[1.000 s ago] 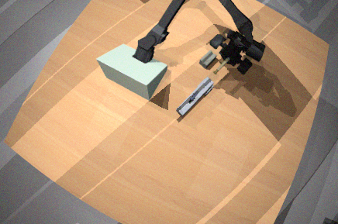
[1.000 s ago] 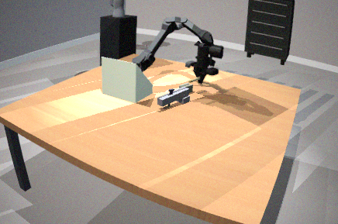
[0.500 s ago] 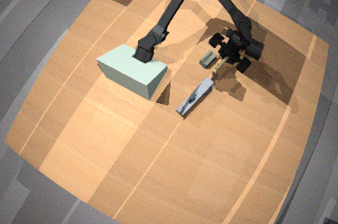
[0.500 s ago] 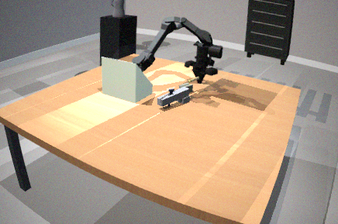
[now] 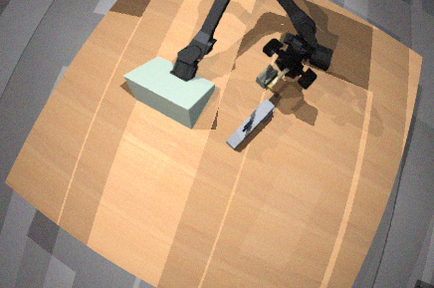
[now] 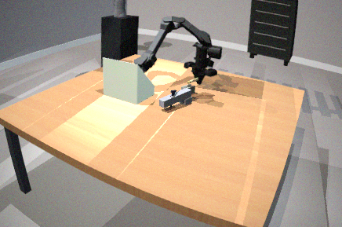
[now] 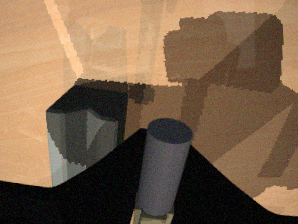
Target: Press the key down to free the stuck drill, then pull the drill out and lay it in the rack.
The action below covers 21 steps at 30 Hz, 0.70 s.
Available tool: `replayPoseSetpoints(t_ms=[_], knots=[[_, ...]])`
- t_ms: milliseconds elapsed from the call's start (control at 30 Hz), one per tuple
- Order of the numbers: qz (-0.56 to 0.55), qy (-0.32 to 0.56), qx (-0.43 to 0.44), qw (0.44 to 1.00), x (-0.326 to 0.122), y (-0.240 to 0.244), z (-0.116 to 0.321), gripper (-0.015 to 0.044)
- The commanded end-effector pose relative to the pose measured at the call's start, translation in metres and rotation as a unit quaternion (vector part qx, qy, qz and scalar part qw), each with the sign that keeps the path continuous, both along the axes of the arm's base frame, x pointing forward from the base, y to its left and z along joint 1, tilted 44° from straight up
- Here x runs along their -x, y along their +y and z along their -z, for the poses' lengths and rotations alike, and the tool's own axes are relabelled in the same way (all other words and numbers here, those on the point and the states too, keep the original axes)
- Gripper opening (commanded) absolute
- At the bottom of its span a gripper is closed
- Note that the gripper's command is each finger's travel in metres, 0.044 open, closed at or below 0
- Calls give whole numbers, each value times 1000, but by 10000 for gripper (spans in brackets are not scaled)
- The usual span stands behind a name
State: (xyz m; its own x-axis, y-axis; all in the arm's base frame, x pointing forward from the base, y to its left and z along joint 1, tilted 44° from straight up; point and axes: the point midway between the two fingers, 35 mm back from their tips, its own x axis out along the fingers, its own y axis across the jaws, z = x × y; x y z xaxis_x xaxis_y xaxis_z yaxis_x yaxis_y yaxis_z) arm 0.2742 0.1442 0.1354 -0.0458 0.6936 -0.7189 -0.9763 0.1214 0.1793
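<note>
My gripper (image 5: 284, 72) (image 6: 198, 78) is shut on the drill (image 7: 164, 165) (image 5: 277, 79), a grey-blue cylinder that sticks out forward from the black fingers in the wrist view. It is held a little above the table. A small pale-blue block with a notched top (image 7: 82, 140) (image 5: 266, 77), which looks like the rack, stands just left of the drill, close but apart. A long grey fixture (image 5: 253, 125) (image 6: 177, 97) with a dark key (image 6: 172, 93) on top lies on the table nearer the front, its far end below the gripper.
The arm's base sits on a pale green box (image 5: 169, 92) (image 6: 123, 80) to the left of the fixture. A black pedestal (image 6: 119, 36) and a dark tool cabinet (image 6: 273, 18) stand off the table behind. The wooden table (image 5: 279, 200) stretches wide in front.
</note>
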Motion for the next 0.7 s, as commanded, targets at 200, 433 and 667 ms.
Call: replayPoseSetpoints(t_ms=[200,433,667], knots=[[2,-4,-1,1000,15,6,-5,0],[2,-3,-1,1000,24,10,-9,0],[2,-3,-2,1000,34,13,-14,0]])
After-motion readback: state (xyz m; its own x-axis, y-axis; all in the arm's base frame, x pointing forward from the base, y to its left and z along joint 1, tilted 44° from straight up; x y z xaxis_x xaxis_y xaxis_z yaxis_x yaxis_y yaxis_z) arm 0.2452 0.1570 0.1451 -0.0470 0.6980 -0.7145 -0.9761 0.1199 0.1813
